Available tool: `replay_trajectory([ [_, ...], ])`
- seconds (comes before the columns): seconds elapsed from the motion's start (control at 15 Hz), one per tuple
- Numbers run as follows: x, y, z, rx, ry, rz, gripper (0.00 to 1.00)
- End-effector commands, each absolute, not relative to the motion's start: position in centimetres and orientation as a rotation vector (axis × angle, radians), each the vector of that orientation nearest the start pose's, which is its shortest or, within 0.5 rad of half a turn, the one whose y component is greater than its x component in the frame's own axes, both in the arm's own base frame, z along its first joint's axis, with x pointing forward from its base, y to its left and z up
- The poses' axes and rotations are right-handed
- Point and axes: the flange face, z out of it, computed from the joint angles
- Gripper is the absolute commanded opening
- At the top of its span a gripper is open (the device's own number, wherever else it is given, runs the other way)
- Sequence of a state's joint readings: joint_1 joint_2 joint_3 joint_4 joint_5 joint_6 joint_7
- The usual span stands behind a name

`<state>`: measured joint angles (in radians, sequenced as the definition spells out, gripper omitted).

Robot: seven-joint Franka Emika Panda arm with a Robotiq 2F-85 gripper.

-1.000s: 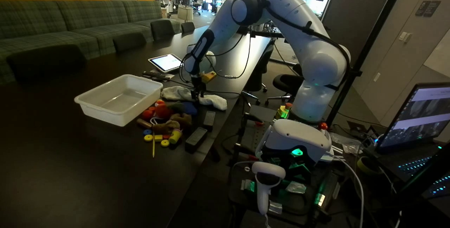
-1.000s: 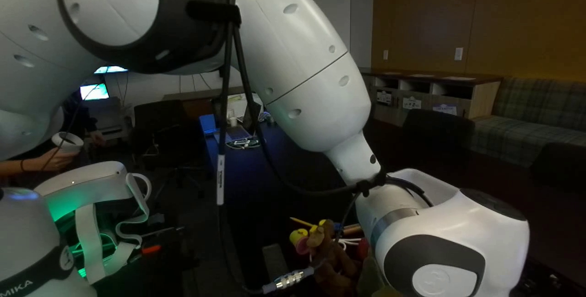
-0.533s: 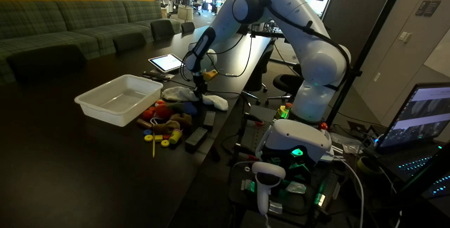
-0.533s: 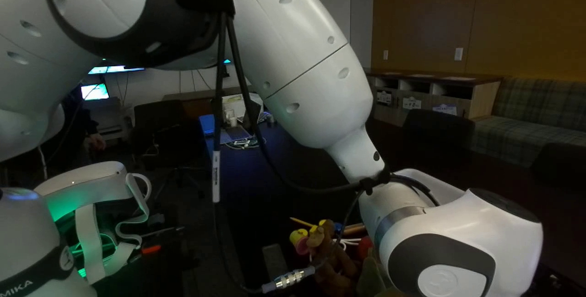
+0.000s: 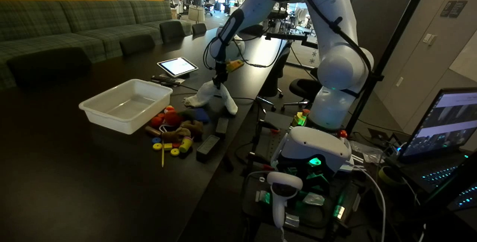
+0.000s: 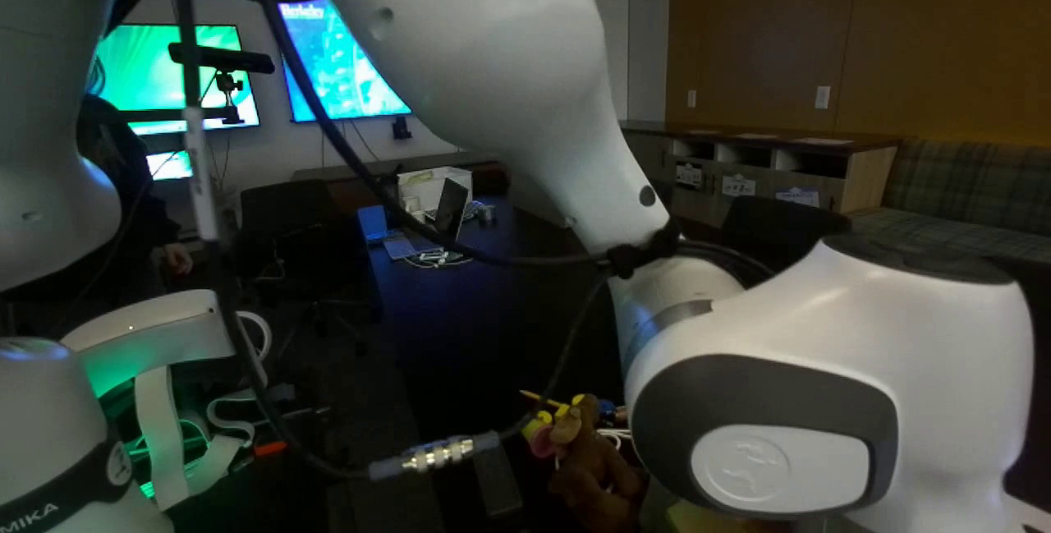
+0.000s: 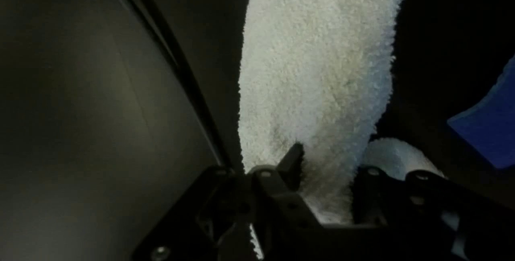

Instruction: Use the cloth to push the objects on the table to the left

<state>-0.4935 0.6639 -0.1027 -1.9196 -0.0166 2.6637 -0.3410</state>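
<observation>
A white fluffy cloth (image 5: 203, 94) hangs folded over in an exterior view, pinched near its middle, its two ends drooping to the table. My gripper (image 5: 218, 84) is shut on it from above. Seen in the wrist view, the cloth (image 7: 318, 60) runs up between the fingers (image 7: 291, 164). Beside it lies a pile of objects: red balls (image 5: 172, 118), a brown plush toy (image 5: 175, 135), a blue piece (image 5: 201, 115), a yellow cup (image 5: 185, 145), small yellow discs (image 5: 174, 152) and a pencil (image 5: 163, 156). The arm hides part of this pile in an exterior view, where the plush toy (image 6: 587, 467) shows.
A white bin (image 5: 126, 122) stands behind the pile. Two dark grey blocks (image 5: 208, 145) lie near the table's edge. A tablet (image 5: 178, 66) and a black cable (image 7: 177, 60) are close to the cloth. A headset (image 5: 316, 145) rests on the cart.
The cloth lay along the table with my gripper down at its middle. The gripper has closed on it and risen, lifting the middle. The pile has not moved.
</observation>
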Motion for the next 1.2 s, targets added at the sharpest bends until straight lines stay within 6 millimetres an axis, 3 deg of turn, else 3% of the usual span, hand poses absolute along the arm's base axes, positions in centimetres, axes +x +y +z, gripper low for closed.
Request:
replay_trajectory([
  [0.0, 47.7, -34.7, 21.8, -3.229, 0.377, -0.262, 0.07],
  [0.33, 42.7, -34.7, 28.9, -3.246, 0.423, -0.440, 0.07],
  [0.6, 40.0, -34.0, 31.2, -3.270, 0.339, -0.442, 0.07],
  [0.8, 38.0, -33.8, 30.1, -3.280, 0.256, -0.358, 0.07],
  [1.13, 35.8, -33.7, 26.2, -3.290, 0.115, -0.163, 0.07],
])
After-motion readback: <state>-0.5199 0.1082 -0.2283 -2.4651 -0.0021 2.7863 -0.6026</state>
